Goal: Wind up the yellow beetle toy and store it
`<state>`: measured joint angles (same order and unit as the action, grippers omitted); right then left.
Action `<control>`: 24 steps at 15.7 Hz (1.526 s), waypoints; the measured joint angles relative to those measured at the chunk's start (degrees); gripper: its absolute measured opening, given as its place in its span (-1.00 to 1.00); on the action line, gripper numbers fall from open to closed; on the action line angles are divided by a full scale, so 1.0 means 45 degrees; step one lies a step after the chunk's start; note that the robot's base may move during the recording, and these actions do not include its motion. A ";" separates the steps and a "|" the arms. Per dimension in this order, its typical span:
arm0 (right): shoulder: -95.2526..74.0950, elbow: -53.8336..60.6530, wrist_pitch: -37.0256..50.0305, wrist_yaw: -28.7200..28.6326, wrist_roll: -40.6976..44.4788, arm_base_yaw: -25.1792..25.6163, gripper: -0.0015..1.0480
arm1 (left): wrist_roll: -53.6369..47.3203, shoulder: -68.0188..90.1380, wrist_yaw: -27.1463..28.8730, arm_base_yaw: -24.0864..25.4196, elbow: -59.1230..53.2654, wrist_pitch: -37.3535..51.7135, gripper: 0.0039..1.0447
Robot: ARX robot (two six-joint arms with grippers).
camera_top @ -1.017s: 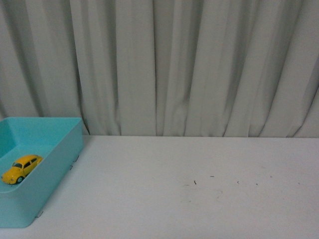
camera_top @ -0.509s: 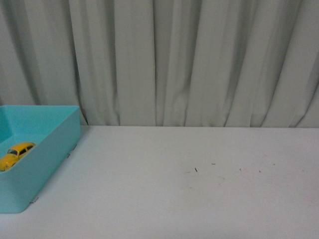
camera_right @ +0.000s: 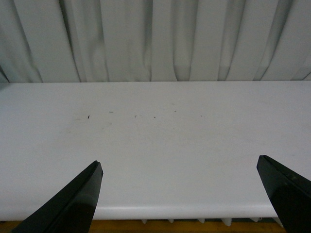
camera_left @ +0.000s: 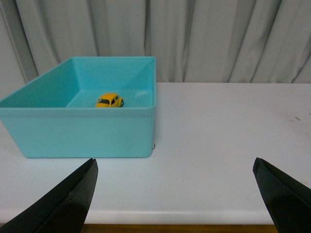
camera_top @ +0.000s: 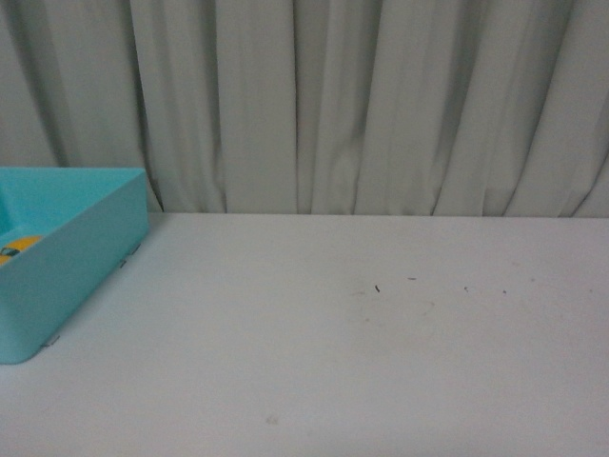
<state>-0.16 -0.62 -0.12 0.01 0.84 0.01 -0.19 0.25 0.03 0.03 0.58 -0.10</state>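
Observation:
The yellow beetle toy (camera_left: pixel 110 100) sits on the floor of a turquoise bin (camera_left: pixel 82 131), towards its back. In the front view only a sliver of the yellow beetle toy (camera_top: pixel 19 247) shows over the wall of the turquoise bin (camera_top: pixel 71 276) at the far left. My left gripper (camera_left: pixel 175 167) is open, well back from the bin near the table's front edge, with nothing between its black fingers (camera_left: pixel 73 194). My right gripper (camera_right: pixel 177 167) is open too, over bare white table. Neither arm shows in the front view.
The white table (camera_top: pixel 362 362) stretches right of the bin, with a few small dark specks (camera_top: pixel 377 288). A grey pleated curtain (camera_top: pixel 362 105) hangs behind the table's back edge. The table's front edge (camera_right: pixel 184 211) lies just under both grippers.
The front view has tilted down: the bin and the table's back edge have slid up and slightly left in the picture, so the toy is now mostly hidden behind the bin wall.

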 joint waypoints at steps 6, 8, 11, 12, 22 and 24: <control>0.0000 0.0000 -0.0015 0.0005 -0.0005 0.0000 0.87 | 0.0005 0.0000 0.0000 0.0000 -0.0005 -0.0029 0.88; 0.0000 0.0000 -0.0005 -0.0005 -0.0005 0.0000 0.87 | 0.0005 0.0000 0.0005 0.0000 -0.0005 -0.0029 0.88; 0.0000 0.0000 -0.0019 0.0000 -0.0010 0.0000 0.87 | 0.0000 -0.0005 0.0000 0.0000 -0.0005 -0.0019 0.88; -0.0005 0.0000 -0.0019 0.0005 -0.0005 0.0000 0.87 | 0.0005 0.0000 -0.0005 0.0000 -0.0005 -0.0015 0.88; -0.0005 0.0000 -0.0039 0.0000 -0.0010 0.0000 0.87 | 0.0005 -0.0005 -0.0005 0.0000 -0.0005 -0.0034 0.88; -0.0005 0.0000 -0.0034 0.0000 -0.0005 0.0000 0.87 | 0.0005 -0.0005 -0.0005 0.0000 -0.0005 -0.0029 0.88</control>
<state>-0.19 -0.62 -0.27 0.01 0.82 0.01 -0.16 0.23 0.01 0.03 0.56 -0.23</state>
